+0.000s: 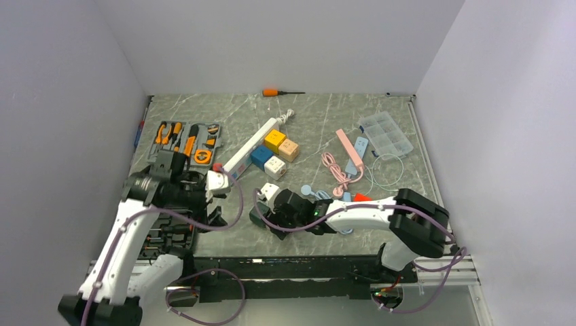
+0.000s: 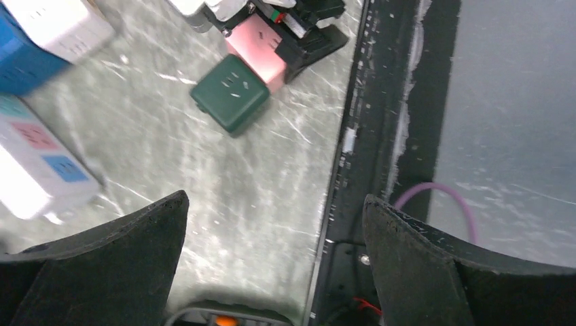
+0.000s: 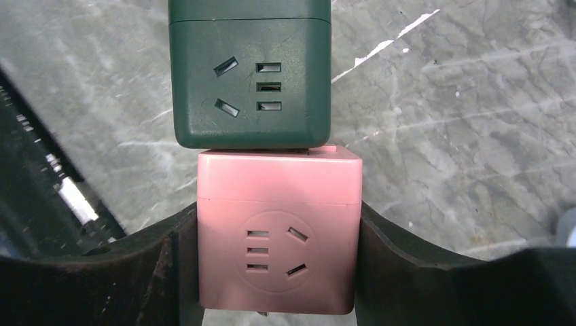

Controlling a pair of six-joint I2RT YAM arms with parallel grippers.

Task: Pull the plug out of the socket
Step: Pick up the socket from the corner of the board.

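Marble tabletop (image 1: pixel 319 115) from above: the right gripper (image 1: pixel 266 217) sits low near the front edge, its grasp hidden. Left wrist view: the left gripper (image 2: pixel 275 224) gapes wide and empty, with the green cube (image 2: pixel 230 93) joined to the pink cube (image 2: pixel 257 49) beyond. Only the right wrist view shows fingers (image 3: pixel 407 265) clamping the pink cube's sides; the cubes are not yet separated, so the pull remains.

One pink cube socket (image 3: pixel 278 238), one green cube socket (image 3: pixel 249 75), four more cube sockets (image 1: pixel 261 156) (image 1: pixel 275 140) (image 1: pixel 289 149) (image 1: pixel 274 167) (image 1: pixel 270 193), one screwdriver (image 1: pixel 272 92), one power strip (image 1: pixel 248 151).
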